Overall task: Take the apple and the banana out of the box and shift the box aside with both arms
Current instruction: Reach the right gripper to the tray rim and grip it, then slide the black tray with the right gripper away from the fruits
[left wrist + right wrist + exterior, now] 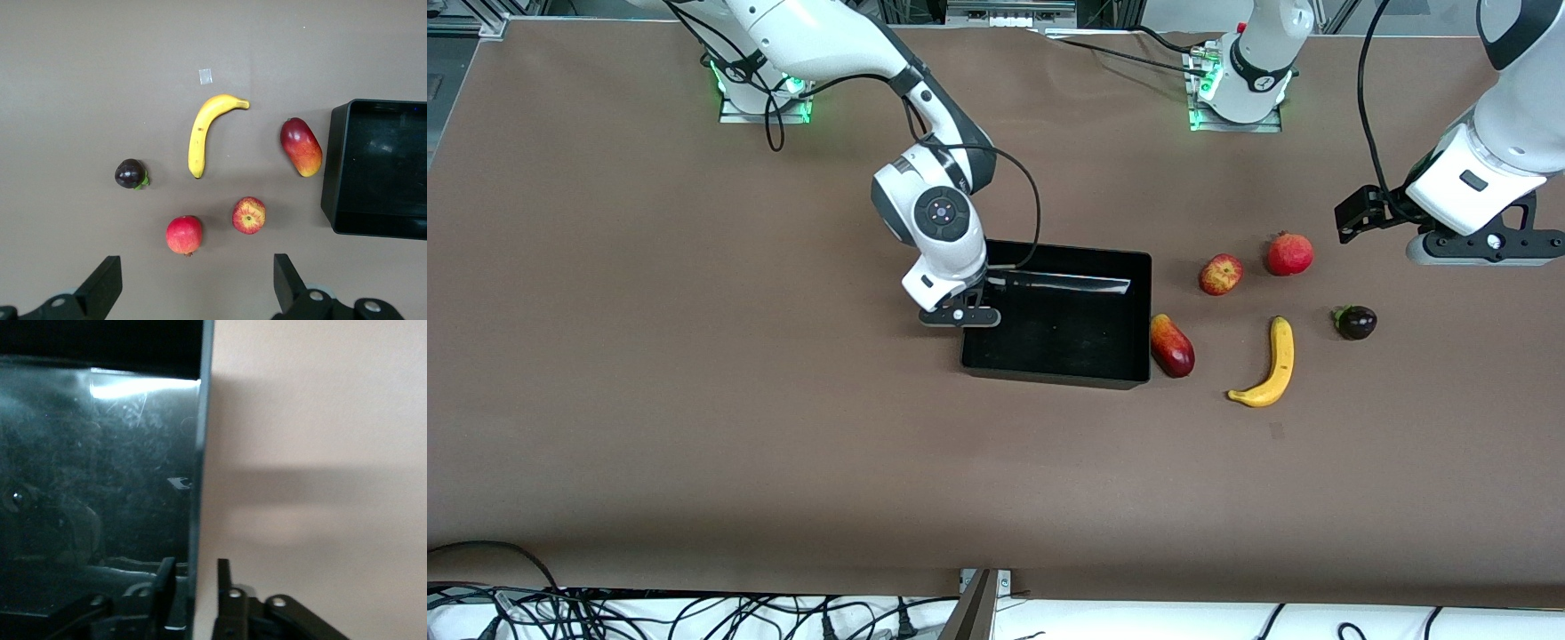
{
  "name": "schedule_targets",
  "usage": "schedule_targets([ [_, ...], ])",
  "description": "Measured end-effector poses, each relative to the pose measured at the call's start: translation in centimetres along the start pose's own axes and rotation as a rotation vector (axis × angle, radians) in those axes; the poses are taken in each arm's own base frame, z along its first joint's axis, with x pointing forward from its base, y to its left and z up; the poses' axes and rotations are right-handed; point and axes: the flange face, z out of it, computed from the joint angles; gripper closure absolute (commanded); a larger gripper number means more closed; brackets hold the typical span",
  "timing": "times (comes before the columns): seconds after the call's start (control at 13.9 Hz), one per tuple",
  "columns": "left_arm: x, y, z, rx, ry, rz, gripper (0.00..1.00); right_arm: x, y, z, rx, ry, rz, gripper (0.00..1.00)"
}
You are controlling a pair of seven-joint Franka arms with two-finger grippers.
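Box empty mid-worktop; apple and banana already out. My right hand straddles its wall, still closing. Left hand spread over the fruit, off the box's free end.

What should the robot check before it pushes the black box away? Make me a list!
1. Apple out of the box: ok, it lies on the table.
2. Banana out too: ok, on the table, toward the left arm's end.
3. Box has nothing inside: ok.
4. Right gripper on the box: ok, its fingers straddle the wall at the right arm's end; a firm pinch, not yet.
5. Left gripper on the box: not ok, it hangs open over the fruit.
6. Mango-like fruit out of the way: not ok, it lies right against the box wall.
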Motion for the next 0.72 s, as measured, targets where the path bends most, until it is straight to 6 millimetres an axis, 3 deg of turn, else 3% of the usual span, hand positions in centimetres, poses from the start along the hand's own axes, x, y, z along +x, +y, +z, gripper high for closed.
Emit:
schedule_targets([
  [0.22, 0.0, 0.1, 0.0, 0.000, 0.000, 0.001, 0.00, 1.2, 1.4, -0.5, -0.024, -0.004, 0.004, 1.00],
  [0.43, 0.0, 0.1, 0.0, 0.000, 0.000, 0.001, 0.00, 3.8, 3.9, -3.9, -0.072, -0.017, -0.014, 1.00],
  [0.57, 0.0, 0.1, 0.0, 0.000, 0.000, 0.001, 0.00, 6.2, 7.6, -7.0, -0.109, -0.028, -0.057, 1.00],
  [0.72, 0.0, 0.1, 0.0, 0.000, 0.000, 0.001, 0.00, 8.6, 13.1, -9.3, -0.148, -0.053, -0.111, 1.00],
])
